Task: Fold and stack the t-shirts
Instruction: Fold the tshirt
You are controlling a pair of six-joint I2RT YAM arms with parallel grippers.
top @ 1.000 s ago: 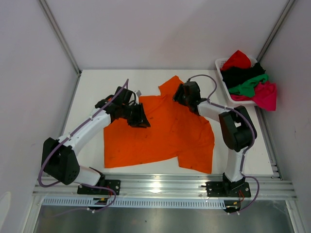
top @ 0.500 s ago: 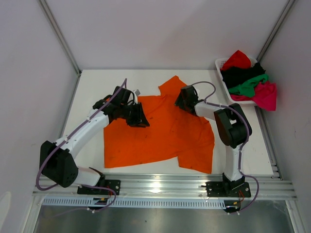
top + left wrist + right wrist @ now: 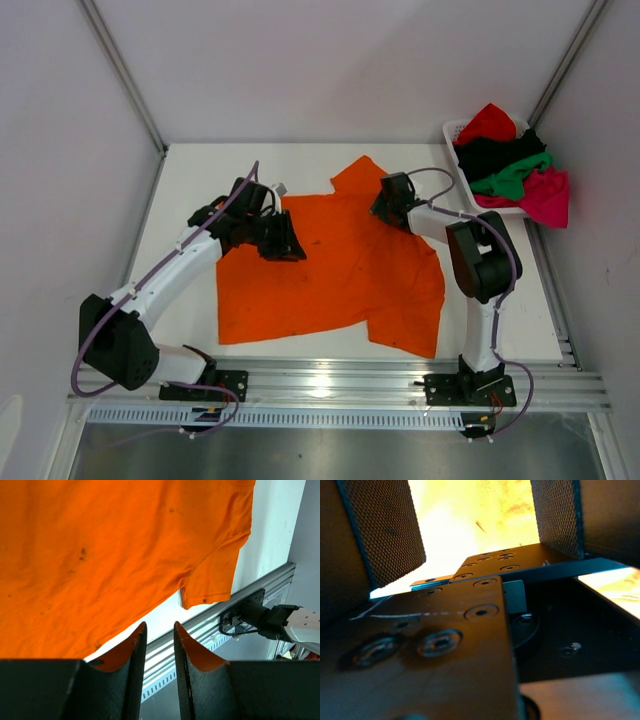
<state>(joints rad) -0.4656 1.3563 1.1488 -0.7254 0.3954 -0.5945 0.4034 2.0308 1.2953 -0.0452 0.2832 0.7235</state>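
While the orange t-shirt (image 3: pixel 340 270) lies spread on the desk (image 3: pixel 190 170), the left tool (image 3: pixel 292 248) hovers well above its left part, jaws nearly together and empty. The right tool (image 3: pixel 383 208), part open, presses the far-right shoulder. 4 more t-shirts (image 3: pixel 510 165) fill the far-right basket (image 3: pixel 451 130).

The orange t-shirt (image 3: pixel 330 275) is matt, creased cloth with dark specks. The worktop (image 3: pixel 200 170) is smooth matt white; the rail (image 3: pixel 340 378) is shiny metal. The right fingers (image 3: pixel 385 535) carry finely meshed pads.
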